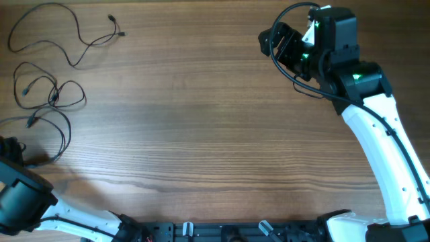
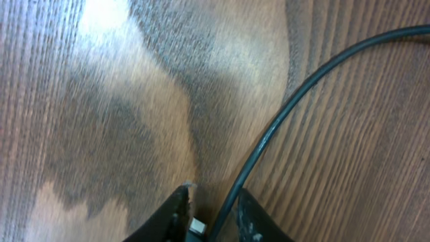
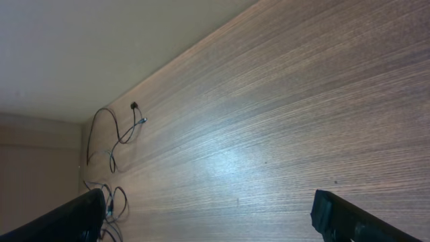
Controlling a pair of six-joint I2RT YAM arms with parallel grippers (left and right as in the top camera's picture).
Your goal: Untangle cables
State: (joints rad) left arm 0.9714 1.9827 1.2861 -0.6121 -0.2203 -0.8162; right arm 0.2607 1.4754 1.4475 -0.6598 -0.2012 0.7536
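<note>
Three thin black cables lie at the table's far left. One cable (image 1: 67,37) sprawls at the top left corner, and it also shows far off in the right wrist view as the cable (image 3: 114,131). A looped cable (image 1: 52,94) lies below it. The lowest cable (image 1: 59,131) curves down to my left gripper (image 1: 15,152). In the left wrist view that cable (image 2: 282,114) runs between the narrow jaws of the left gripper (image 2: 215,196), low over the wood. My right gripper (image 1: 277,42) hangs open and empty at the top right, seen as the right gripper (image 3: 208,202).
The table's left edge (image 1: 2,81) runs close beside the cables. The white right arm (image 1: 379,148) stretches along the right side. A black rail (image 1: 222,232) lines the front edge. In the right wrist view a pale wall (image 3: 101,40) rises beyond the far edge.
</note>
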